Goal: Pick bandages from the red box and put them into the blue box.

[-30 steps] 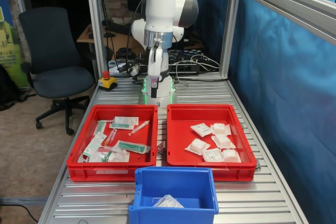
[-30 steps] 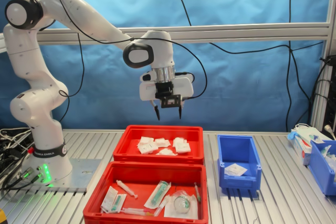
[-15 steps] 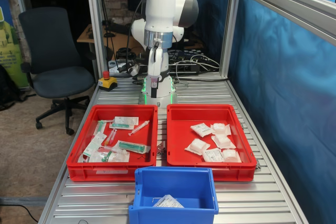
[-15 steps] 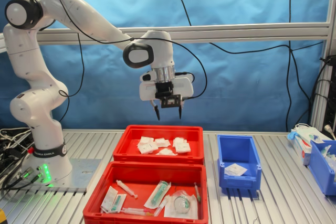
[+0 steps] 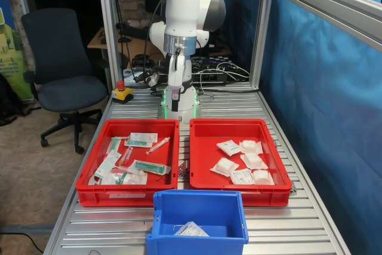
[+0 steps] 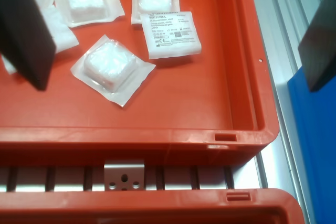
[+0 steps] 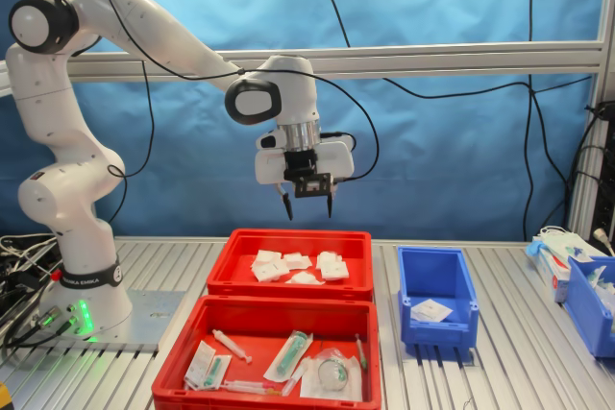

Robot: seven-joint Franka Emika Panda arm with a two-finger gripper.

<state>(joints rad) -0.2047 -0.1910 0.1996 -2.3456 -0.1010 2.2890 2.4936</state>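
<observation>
The gripper (image 7: 307, 205) hung with its fingers (image 6: 27, 30) spread and empty, high above the red box (image 7: 357, 261), just where it had been a second before. Nothing had shifted. The fingers cut off some bandages (image 6: 108, 66) in the wrist view. The rest lay loose in the red box; one packet (image 7: 430, 310) lay in the blue box (image 7: 463, 282).

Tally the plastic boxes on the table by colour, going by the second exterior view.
Red: 2, the red box holding the bandages and the syringe tray.
Blue: 2, the blue box and a second blue bin cut off at the second exterior view's right edge.
Total: 4.
</observation>
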